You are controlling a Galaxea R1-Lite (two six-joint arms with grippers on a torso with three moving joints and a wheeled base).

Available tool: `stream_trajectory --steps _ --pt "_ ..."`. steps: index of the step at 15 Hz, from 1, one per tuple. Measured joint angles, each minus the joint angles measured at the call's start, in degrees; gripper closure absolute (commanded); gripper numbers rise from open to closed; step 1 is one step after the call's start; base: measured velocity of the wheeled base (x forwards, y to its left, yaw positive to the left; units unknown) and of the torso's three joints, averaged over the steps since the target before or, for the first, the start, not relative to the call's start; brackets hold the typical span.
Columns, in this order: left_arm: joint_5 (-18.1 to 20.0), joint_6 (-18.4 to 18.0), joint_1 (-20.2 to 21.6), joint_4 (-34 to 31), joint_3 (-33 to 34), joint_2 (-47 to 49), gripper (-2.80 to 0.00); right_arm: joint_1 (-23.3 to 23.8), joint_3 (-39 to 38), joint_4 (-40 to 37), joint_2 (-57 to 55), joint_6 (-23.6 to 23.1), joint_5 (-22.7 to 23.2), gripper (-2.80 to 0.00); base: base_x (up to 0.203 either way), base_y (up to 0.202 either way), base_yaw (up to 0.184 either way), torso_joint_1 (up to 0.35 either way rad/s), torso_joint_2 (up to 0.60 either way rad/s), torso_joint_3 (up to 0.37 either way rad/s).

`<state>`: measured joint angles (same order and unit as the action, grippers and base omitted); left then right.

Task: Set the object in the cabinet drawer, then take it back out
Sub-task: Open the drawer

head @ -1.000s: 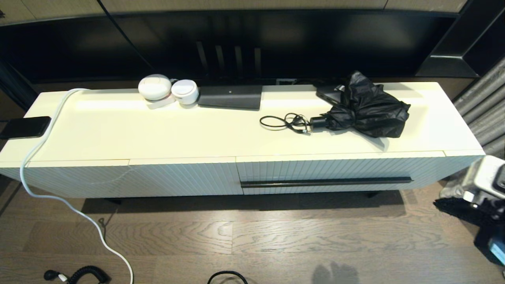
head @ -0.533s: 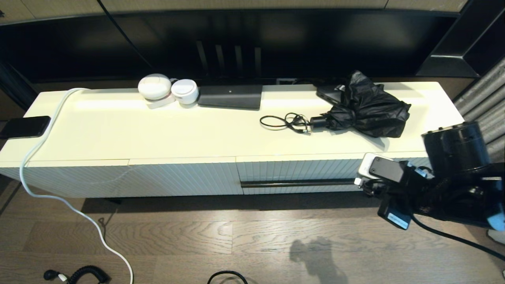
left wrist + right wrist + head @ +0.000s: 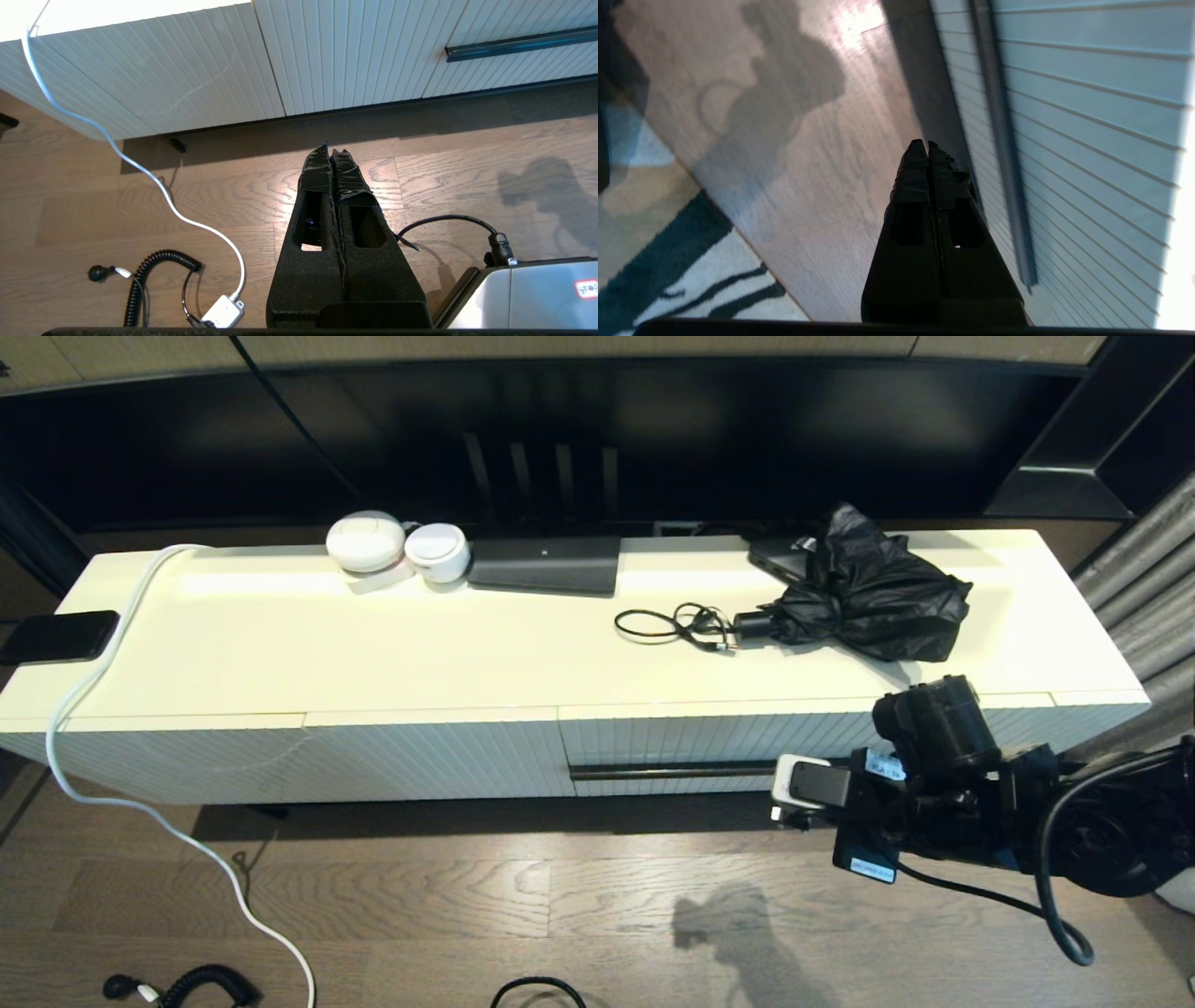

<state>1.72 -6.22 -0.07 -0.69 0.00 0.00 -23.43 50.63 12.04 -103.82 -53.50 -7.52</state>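
The cabinet drawer (image 3: 700, 737) is closed in the right half of the low white cabinet, its ribbed front crossed by a long black bar handle (image 3: 672, 771). My right arm (image 3: 934, 775) hangs in front of the drawer's right part and hides that end of the handle. In the right wrist view my right gripper (image 3: 927, 142) is shut and empty, close beside the handle (image 3: 999, 130) and not touching it. A crumpled black umbrella (image 3: 873, 588) and a coiled black cable (image 3: 677, 625) lie on the cabinet top. My left gripper (image 3: 332, 148) is shut, parked over the floor.
Two white round devices (image 3: 366, 541), a flat black box (image 3: 544, 565) and a phone (image 3: 58, 637) lie on the top. A white cable (image 3: 93, 681) drapes down to the floor. A handle-less ribbed panel (image 3: 187, 70) fills the cabinet's left half. A patterned rug (image 3: 668, 261) lies on the floor in front of the cabinet.
My right arm has swung in from the right edge, leftwards and lower, and now stands in front of the drawer's right end by the handle. Nothing on the cabinet top has moved.
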Motion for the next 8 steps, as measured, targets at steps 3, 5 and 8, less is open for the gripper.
stream_trajectory --steps 3,5,8 --pt "0.0 0.0 0.0 0.0 0.0 0.0 0.0 0.2 0.7 0.4 -3.9 -1.6 0.2 0.0 0.0 0.0 0.0 0.0 0.0 0.0" --pt "0.0 0.0 0.0 0.0 0.0 0.0 0.0 0.2 1.7 3.6 -6.7 -2.3 0.3 0.0 0.0 0.0 0.0 0.0 0.0 0.0" --pt "0.0 0.0 0.0 0.0 0.0 0.0 0.0 0.9 3.1 9.0 -10.5 -5.0 0.8 0.0 0.0 0.0 0.0 0.0 0.0 0.0"
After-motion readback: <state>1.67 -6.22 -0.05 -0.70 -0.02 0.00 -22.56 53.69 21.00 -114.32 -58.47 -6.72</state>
